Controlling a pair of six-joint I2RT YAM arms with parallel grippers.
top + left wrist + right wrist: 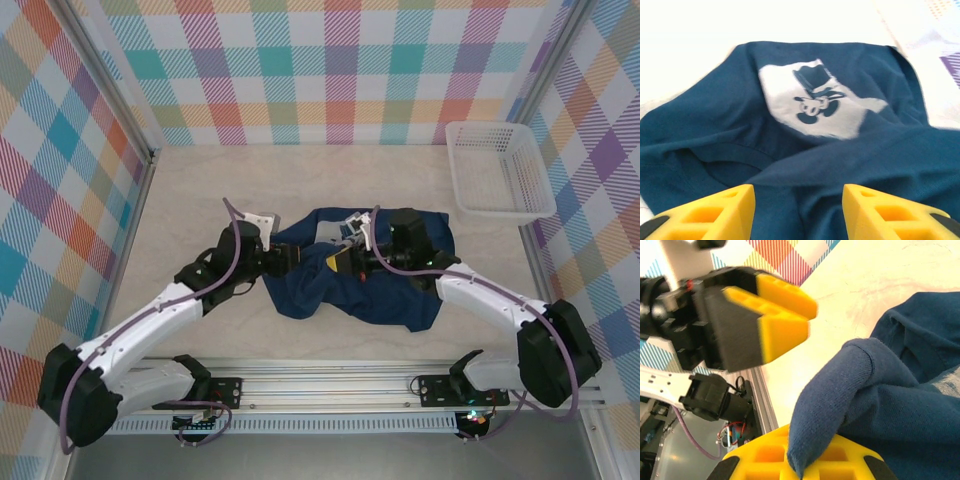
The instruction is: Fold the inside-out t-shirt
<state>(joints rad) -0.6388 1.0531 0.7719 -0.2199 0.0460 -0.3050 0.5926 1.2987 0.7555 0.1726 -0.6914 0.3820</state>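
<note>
At far left, enclosure wall [60,180]: flat panel, pastel checked print. Tabletop [200,190]: pale, matt, faint marbled grain. Left arm [150,320]: white shell w/ black joints, purple cable along it, extended toward ctr. Left fingers [715,210]: yellow moulded plastic w/ cut-out cells, wedge-shaped. They stand part-open w/ a clear gap between them and nothing gripped. Positioned over the shirt's left part; contact w/ cloth cannot be told.

Ctr of tabletop: inside-out t-shirt [330,295], dark navy soft knit, lying in a crumpled, roughly oval heap w/ rounded folds and ridges. Left wrist view shows a white print patch [815,100], irregular outline, w/ a cartoon face in a top hat. A curved seam runs below-left of it.

Right fingers [760,457]: same yellow cellular plastic. They are closed, w/ a thumb-shaped fold of the navy cloth pinched and standing up from them. Located over the heap's upper middle, facing the left fingers at close range. Right arm [500,300]: white/black, lying across the shirt's right side.

Far right, rear: basket [488,124], white plastic lattice, rectangular w/ flared walls, resting on tabletop close to the shirt's rear-right corner. Pale tabletop visible through its floor grid across the interior.
</note>
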